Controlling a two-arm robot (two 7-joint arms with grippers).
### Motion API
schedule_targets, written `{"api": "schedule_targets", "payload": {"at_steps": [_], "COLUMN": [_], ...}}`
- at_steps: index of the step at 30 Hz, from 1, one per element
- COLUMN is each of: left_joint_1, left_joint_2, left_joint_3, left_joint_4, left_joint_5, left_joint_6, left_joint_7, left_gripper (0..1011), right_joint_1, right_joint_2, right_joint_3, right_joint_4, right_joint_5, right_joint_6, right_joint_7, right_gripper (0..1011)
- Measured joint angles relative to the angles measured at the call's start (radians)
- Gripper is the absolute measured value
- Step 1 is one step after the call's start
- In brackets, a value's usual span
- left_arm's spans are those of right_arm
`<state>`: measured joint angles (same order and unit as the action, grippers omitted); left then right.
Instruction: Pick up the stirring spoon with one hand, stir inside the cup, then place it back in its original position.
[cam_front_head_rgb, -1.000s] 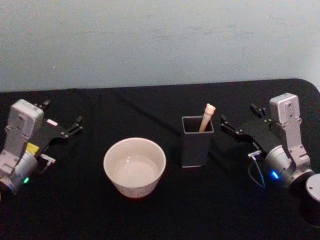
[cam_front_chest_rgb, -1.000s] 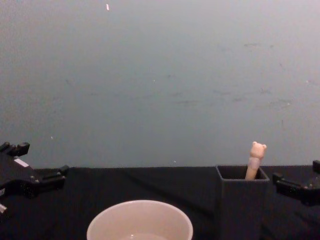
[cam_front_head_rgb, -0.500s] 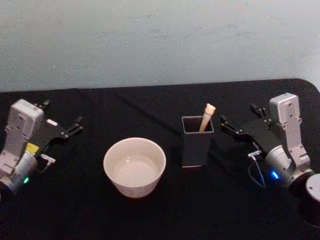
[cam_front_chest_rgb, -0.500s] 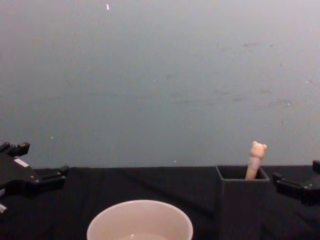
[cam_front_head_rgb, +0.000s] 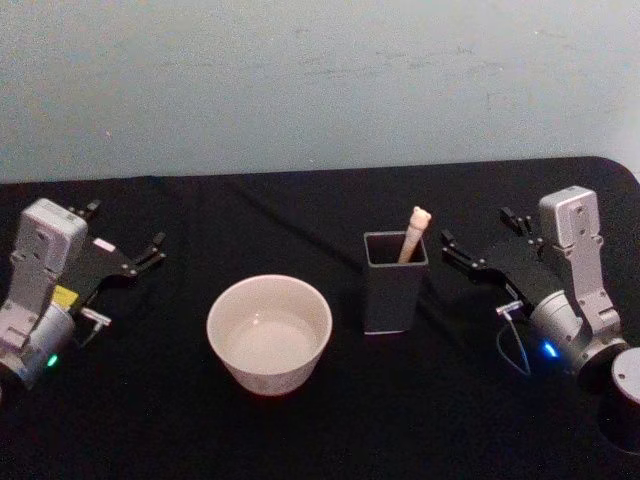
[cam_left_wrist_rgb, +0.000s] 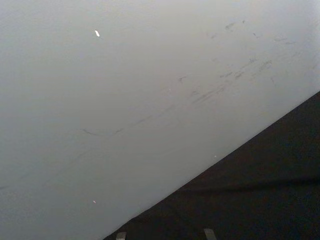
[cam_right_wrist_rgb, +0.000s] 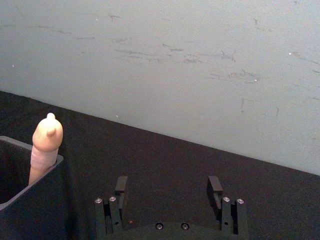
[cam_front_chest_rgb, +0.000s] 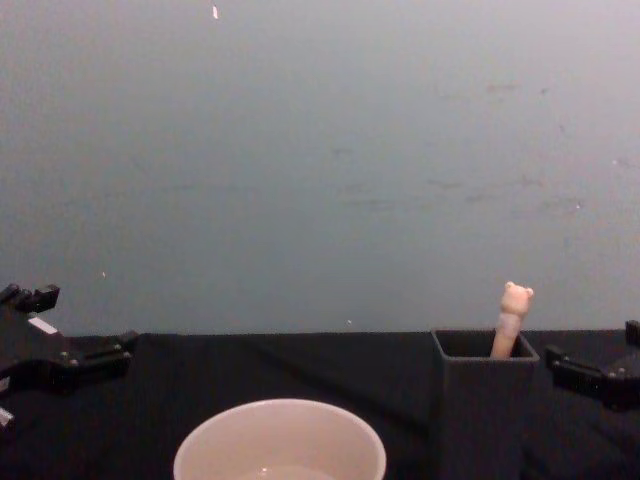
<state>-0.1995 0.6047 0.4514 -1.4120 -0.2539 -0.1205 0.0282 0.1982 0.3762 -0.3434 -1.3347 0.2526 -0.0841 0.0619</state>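
Nothing has changed over the last second: both arms sit where they were, the spoon untouched, so the task has not started and the grasp is still ahead. The stirring spoon stands in the box holder, leaning on its far right corner, bear head poking above the rim. The cup sits just left of the box holder, apart from it, and holds some clear liquid. The right gripper hovers just right of the box holder, about level with its rim, fingers spread wide and holding nothing. The left gripper is parked well left of the box holder, beyond the cup, also spread wide and empty. It carries a small white label and a yellow sticker; neither can be read, and no brand is visible.
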Motion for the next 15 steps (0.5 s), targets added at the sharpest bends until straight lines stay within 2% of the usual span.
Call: {"api": "schedule_targets", "payload": {"at_steps": [15], "left_joint_1": [0.0], "left_joint_2": [0.0], "left_joint_3": [0.0], "left_joint_4": [0.0], "left_joint_5": [0.0], "left_joint_6": [0.0], "left_joint_7": [0.0], "left_gripper": [1001], "right_joint_1": [0.0], "right_joint_2": [0.0], "right_joint_3": [0.0], "right_joint_4": [0.0], "right_joint_5": [0.0], "right_joint_6": [0.0], "right_joint_7": [0.0], "right_gripper": [1004]}}
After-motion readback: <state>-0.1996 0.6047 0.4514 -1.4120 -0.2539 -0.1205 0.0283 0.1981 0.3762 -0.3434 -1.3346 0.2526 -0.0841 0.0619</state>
